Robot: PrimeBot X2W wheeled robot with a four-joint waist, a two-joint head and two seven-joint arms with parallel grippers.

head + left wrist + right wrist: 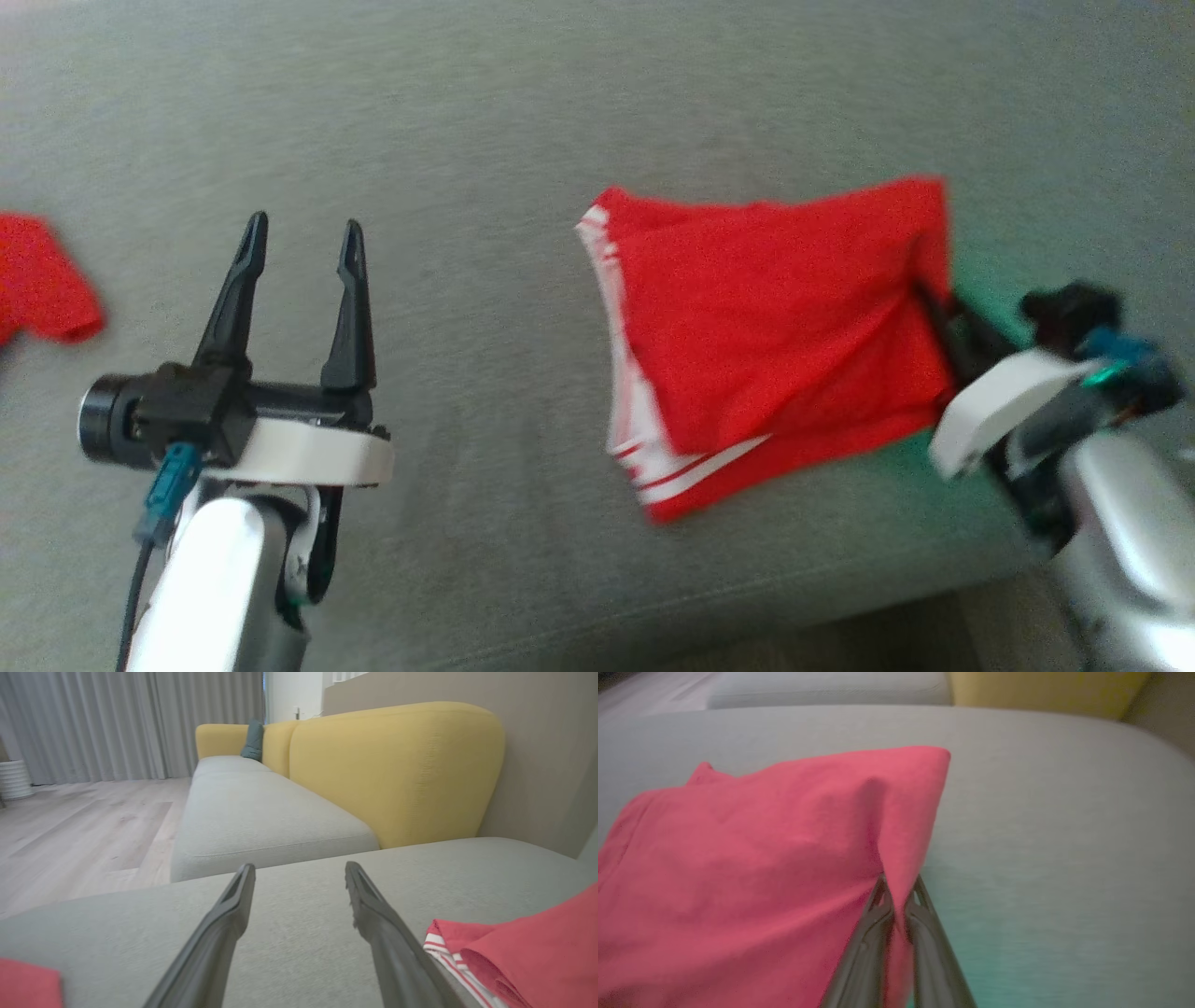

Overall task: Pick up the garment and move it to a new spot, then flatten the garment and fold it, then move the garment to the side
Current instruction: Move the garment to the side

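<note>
Right jaws pinched shut on the near edge of the garment (775,336); the folded cloth spreads from them toward the left jaws, lying on the sofa (467,112). Left jaws wide open, empty, well apart from it.

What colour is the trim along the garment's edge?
White stripes on the red garment, clearest in head view.

Nothing written can be read in any view: no words, labels, brand marks or numbers. The white stripes (644,453) along the edge of the red garment (775,345), near the centre in the head view, look like plain bands rather than lettering, though that picture is blurred and fine print might not show.
</note>
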